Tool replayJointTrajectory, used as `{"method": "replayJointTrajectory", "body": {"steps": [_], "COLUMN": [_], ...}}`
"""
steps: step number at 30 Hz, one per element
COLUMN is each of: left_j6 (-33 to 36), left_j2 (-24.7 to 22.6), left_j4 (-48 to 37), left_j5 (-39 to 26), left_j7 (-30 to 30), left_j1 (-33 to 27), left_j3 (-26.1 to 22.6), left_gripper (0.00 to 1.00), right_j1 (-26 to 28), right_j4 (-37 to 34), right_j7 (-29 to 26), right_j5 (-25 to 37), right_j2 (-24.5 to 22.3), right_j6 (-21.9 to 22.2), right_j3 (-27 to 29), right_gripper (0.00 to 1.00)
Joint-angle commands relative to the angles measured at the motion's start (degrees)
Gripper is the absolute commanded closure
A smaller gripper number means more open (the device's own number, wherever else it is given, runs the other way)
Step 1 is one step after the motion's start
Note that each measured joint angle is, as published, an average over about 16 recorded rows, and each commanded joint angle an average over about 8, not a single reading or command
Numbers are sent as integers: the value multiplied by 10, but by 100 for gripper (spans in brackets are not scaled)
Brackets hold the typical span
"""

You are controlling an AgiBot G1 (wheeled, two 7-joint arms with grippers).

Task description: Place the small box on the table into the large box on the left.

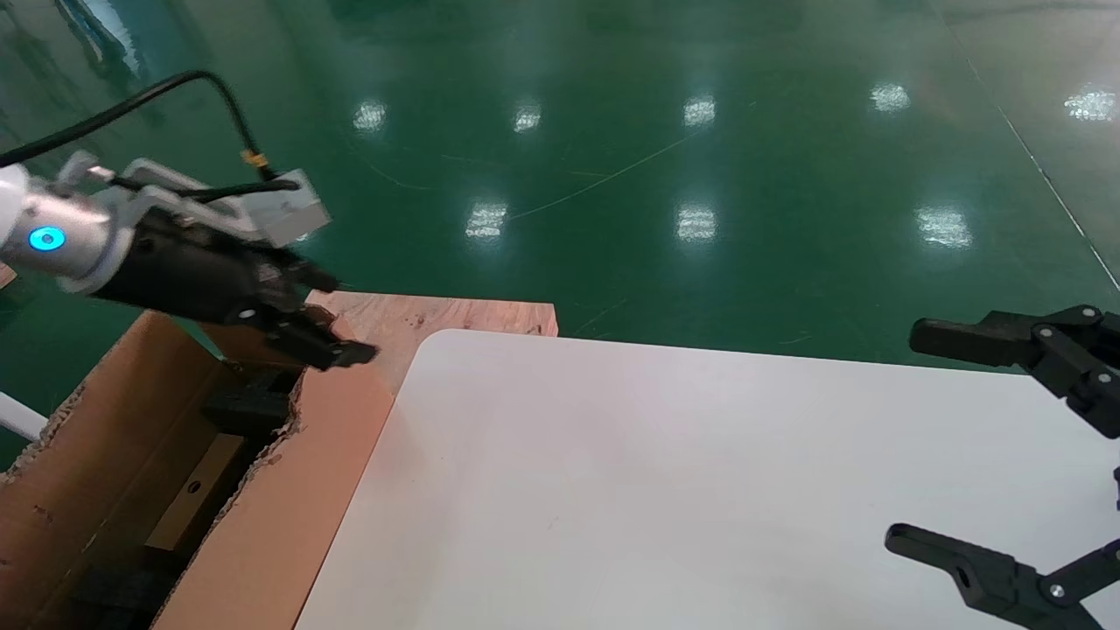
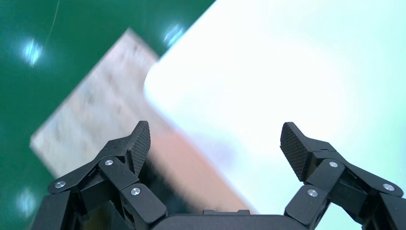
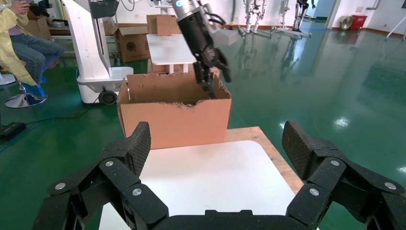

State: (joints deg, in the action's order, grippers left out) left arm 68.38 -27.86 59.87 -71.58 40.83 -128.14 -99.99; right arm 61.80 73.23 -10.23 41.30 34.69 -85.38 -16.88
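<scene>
The large box (image 1: 105, 455) stands open at the left of the table (image 1: 665, 490), its torn flap edge against the table's side. Down in its dark inside lies the small box (image 1: 188, 509), tan with a round hole. My left gripper (image 1: 339, 317) hovers open and empty above the carton's far right corner. The left wrist view shows the left gripper (image 2: 215, 139) with wide jaws over the carton wall (image 2: 191, 177) and the table (image 2: 287, 72). My right gripper (image 1: 914, 436) hangs open over the table's right side. From the right gripper (image 3: 215, 139) I see the large box (image 3: 172, 120) and the left gripper (image 3: 210, 79) above it.
A reddish wooden board (image 1: 455, 317) juts out beyond the table's far left corner. Shiny green floor (image 1: 700, 175) surrounds everything. In the right wrist view, behind the carton, stand a white robot base (image 3: 95, 57), another table (image 3: 167, 48) and a seated person (image 3: 24, 48).
</scene>
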Motion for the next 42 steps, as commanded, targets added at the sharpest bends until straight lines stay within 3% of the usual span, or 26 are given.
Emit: {"method": "replayJointTrajectory", "body": {"steps": [1,6,16,42], "left_j6": [-9,-22,-17,66], "left_j2": [-15,-43,-47,-58], "left_j4": [15,29,33,78], "left_j5": [19,40,49,158], "left_j7": [-14,-25,-34,-151], "left_j1": [6,13,34,310], "left_j3": [8,17,44,392], "left_gripper": [0,0,0,0], "right_j1": [0,0,0,0], "right_j4": [0,0,0,-1], "right_j7": [0,0,0,1], "right_j5": [0,0,0,-1], "right_j2": [0,0,0,0], "right_j6": [0,0,0,0], "right_j3": [0,0,0,-1], "right_gripper": [0,0,0,0]}}
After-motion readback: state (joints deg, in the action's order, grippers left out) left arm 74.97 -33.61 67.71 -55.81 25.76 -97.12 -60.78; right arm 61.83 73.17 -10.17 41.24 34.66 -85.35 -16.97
